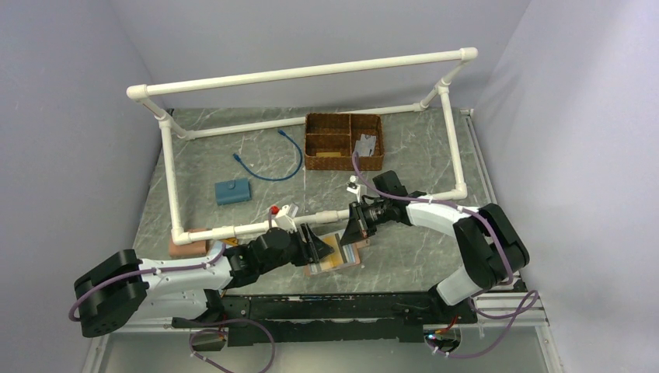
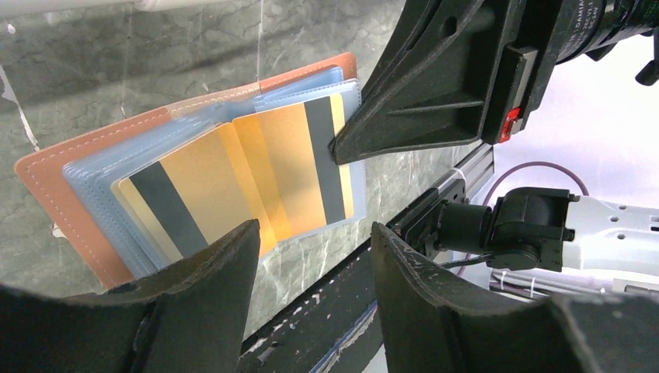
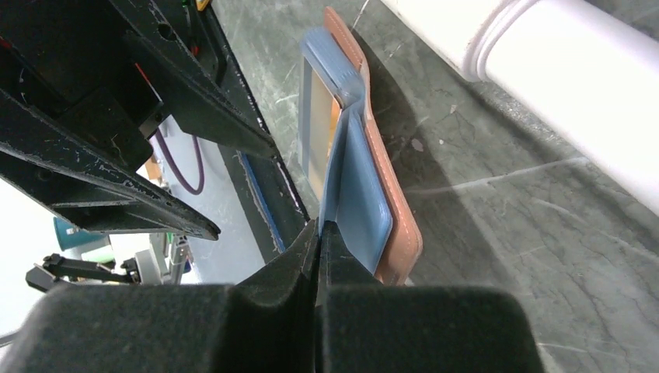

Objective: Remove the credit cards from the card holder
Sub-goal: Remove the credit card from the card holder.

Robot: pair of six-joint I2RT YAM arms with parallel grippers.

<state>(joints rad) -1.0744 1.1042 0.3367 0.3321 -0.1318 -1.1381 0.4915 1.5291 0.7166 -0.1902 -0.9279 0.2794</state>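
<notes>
The reddish-brown leather card holder (image 2: 50,183) lies opened on the grey marbled bench (image 2: 116,62), at the centre of the top view just below the white plastic pipe frame (image 1: 256,227). Its grey-blue plastic sleeves (image 2: 85,186) are fanned, and two yellowish-tan credit cards (image 2: 284,155) with dark stripes show in them. The step in hand looks to be drawing a card out of its pocket. Doing it well seems to call for one hand to pin the holder while the other pulls along the plane of the sleeve toward its open side; a pull that catches only the plastic would lift the page without freeing the card. The right hand (image 3: 319,228) is clenched, its fingers pressed together on the edge of a sleeve that stands up from the holder in the lower middle of its wrist view; whether a card lies inside that pinch I cannot tell. In the left wrist view its tip meets the right edge of a striped card. The left hand (image 2: 313,233) is released, jaws spread with nothing between them, hovering at the holder's lower edge in that frame. In the top view the left arm stretches low from the lower left toward the centre. The right arm arches from the lower right, its forearm reaching leftward and the hand tipped down onto the holder.
</notes>
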